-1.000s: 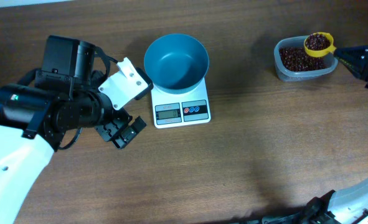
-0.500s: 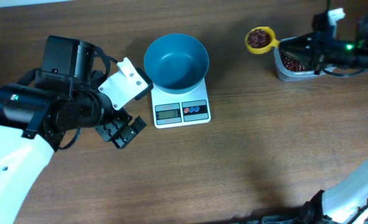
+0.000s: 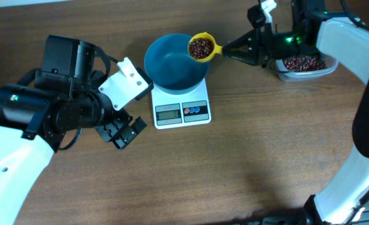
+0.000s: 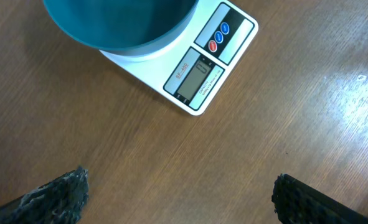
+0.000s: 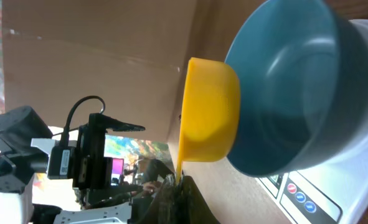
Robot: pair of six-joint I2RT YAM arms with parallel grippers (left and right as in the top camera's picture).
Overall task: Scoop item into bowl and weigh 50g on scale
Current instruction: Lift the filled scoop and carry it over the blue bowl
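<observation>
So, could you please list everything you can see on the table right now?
bowl: one, deep blue, sitting on the scale, no beans visible inside
scale: one, white with a grey display and red and blue buttons, centre of the table
scoop: one, yellow, over the bowl's right rim
beans: many, dark red-brown, a heap in the scoop and more in the tub
tub: one, clear plastic, far right
table: one, brown wood grain
left gripper: one, black, open, left of the scale
right gripper: one, black, shut on the scoop's handle, right of the bowl
</observation>
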